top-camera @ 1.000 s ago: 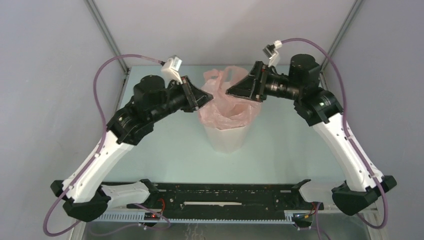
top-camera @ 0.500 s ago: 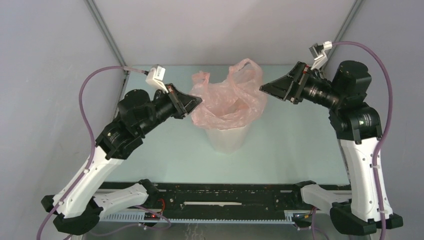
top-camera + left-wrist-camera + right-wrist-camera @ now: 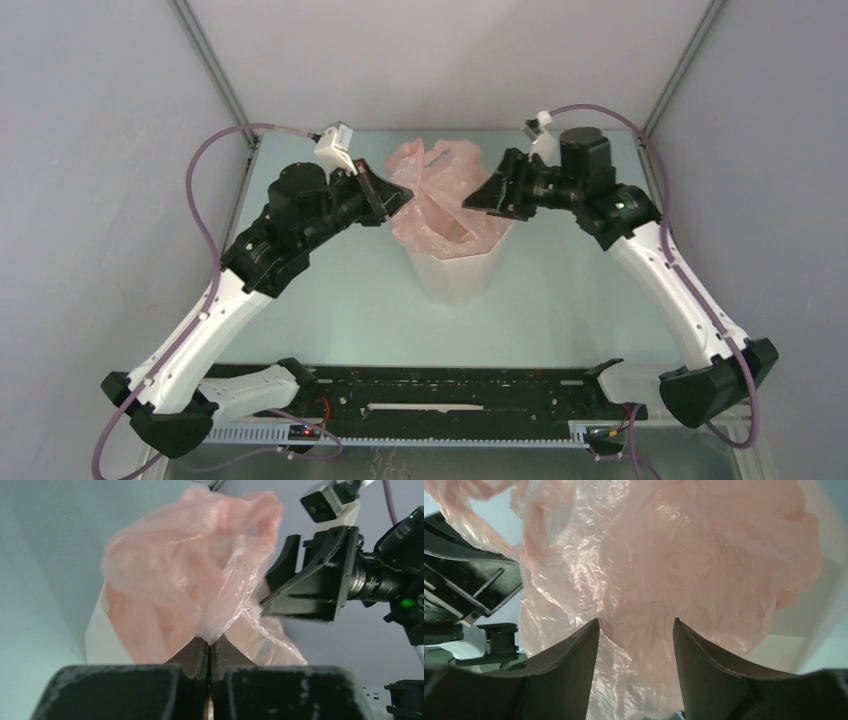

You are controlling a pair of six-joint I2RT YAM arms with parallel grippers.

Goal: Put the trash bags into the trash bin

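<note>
A white faceted trash bin (image 3: 455,275) stands mid-table. The pale-pink trash bag (image 3: 432,190) bulges out of its mouth and drapes over the rim. My left gripper (image 3: 403,197) is at the bag's left edge, shut on a pinched fold of the film (image 3: 212,630). My right gripper (image 3: 470,200) reaches in from the right above the bin's rim, jaws open, with loose film (image 3: 644,580) between and beyond the fingertips (image 3: 593,625). The bin's white wall (image 3: 824,605) shows at the right of the right wrist view. The bag's bottom is hidden inside the bin.
The pale-green tabletop (image 3: 580,290) runs around the bin. Grey walls close the back and sides. A black rail (image 3: 450,395) with the arm bases lies along the near edge. Purple cables (image 3: 210,160) loop above both arms.
The left gripper has closed on the bag's edge and shifted slightly toward the bin. The right arm swung out to the right, then came back in over the bin, jaws narrowing a little.
</note>
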